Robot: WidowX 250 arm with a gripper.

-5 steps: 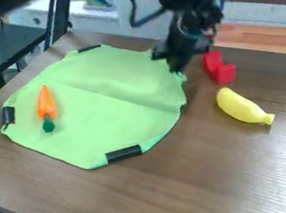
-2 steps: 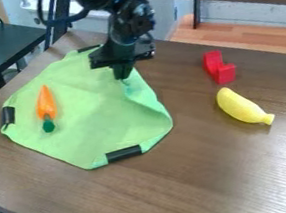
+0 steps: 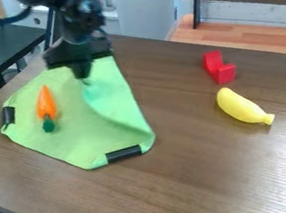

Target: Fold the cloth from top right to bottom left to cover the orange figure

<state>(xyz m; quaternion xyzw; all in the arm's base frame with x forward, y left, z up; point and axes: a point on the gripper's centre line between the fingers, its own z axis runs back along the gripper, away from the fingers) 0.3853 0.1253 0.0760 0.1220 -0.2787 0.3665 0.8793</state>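
at the left of the frame, the cloth [image 3: 85, 132] is being pinched at its turned-over edge by the end effector [image 3: 82, 76]; light, limp handling is being expected; a corner hold is being favoured

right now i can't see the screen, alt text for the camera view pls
A black gripper pinches the partly folded green cloth beside an uncovered orange toy carrot; a red block and yellow banana lie to the right.
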